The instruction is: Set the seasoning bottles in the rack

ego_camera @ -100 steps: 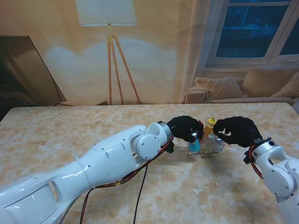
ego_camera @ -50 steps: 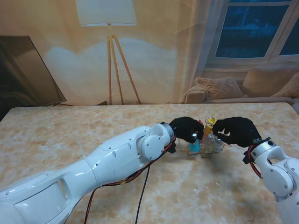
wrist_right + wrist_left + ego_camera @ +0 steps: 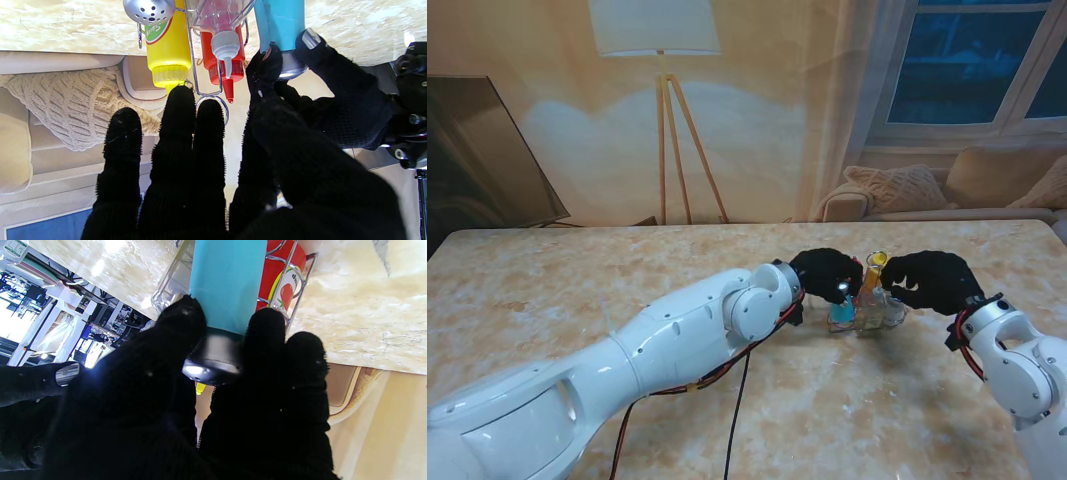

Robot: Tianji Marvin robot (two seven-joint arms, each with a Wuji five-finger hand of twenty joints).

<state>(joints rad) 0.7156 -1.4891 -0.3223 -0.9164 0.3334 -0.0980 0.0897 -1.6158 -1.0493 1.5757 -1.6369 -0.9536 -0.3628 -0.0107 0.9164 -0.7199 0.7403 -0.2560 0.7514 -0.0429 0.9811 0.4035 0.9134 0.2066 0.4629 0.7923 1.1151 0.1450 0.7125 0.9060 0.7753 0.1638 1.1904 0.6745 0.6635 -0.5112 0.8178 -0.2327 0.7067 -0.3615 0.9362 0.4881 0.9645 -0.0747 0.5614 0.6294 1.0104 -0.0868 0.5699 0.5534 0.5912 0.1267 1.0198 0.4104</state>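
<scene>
The wire rack [image 3: 869, 312] stands on the marble table [image 3: 547, 300], at about 2 o'clock from the table centre in the stand view. The left hand [image 3: 827, 275] is clamped on the dark cap of the blue bottle [image 3: 843, 311], with the thumb [image 3: 180, 326] on one side of the cap and two fingers [image 3: 265, 336] on the other. This top pinch keeps the fingers clear of the rack wires, so the bottle can travel straight down into its compartment. The left wrist view shows the blue body already between the wires, just beside the red ketchup bottle [image 3: 282, 276]. Whether its base is fully seated cannot be determined.

The right hand [image 3: 932, 280] sits at the 3 o'clock side of the rack. Its fingers [image 3: 178, 110] are spread and hold no bottle; their tips lie against or just beside the rack's wire loop handle [image 3: 213, 100]. Contact cannot be confirmed. The likely purpose is to steady the rack against the push of the incoming bottle.

Already stored in the rack: the yellow bottle [image 3: 166, 50], the red bottle, a clear bottle with a white nozzle [image 3: 225, 46] and a silver shaker top [image 3: 148, 11].

Judgement: the insertion step is near its end. The next action calls for a gentle release only after the base rests on the rack floor; early release risks tipping the bottle against its neighbours
</scene>
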